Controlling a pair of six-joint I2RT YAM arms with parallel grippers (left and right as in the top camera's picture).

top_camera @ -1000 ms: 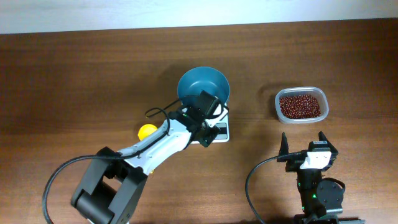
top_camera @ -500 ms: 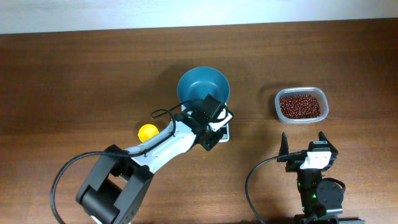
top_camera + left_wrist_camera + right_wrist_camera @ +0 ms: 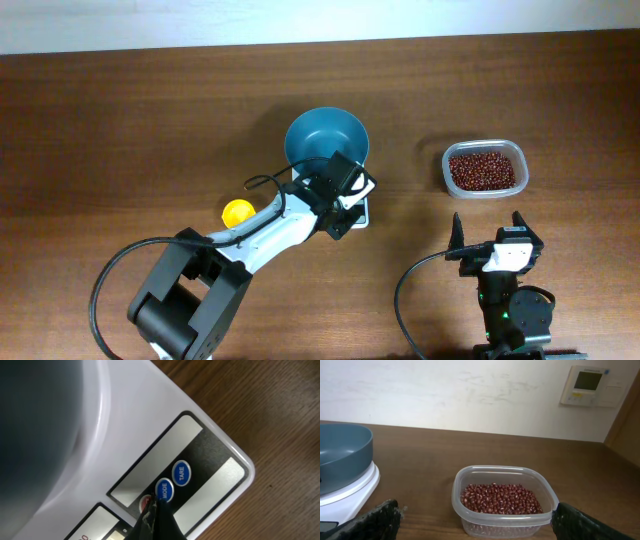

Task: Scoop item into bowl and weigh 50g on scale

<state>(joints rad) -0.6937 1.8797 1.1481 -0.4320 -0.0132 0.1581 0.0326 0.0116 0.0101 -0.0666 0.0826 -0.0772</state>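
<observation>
Beans (image 3: 485, 170) all lie in the clear container (image 3: 447, 160) straight ahead of the right end effector (image 3: 488, 228), near it but untouched; none show in the bowl (image 3: 326, 140). That end effector is spread wide and empty, its fingers (image 3: 380, 519) framing the container, a stance judged to be waiting for the scooping step. The bowl sits on the scale (image 3: 150, 415), just beyond the left end effector (image 3: 345, 195), presumably so its own weight can be zeroed before filling. The left end effector has its fingers (image 3: 160, 522) pressed together into one point, pinching nothing, tip down on the scale's front panel. The tip meets the panel at the near edge of the MODE button (image 3: 164, 489), with the red button (image 3: 145, 504) just to its left and the TARE button (image 3: 181, 472) just beyond; which one it presses cannot be told for certain. Judged step: switching on or setting the scale, scooping not yet begun. A yellow round object (image 3: 237, 212) rests on the tabletop (image 3: 150, 120) behind the left end effector, beside its arm
</observation>
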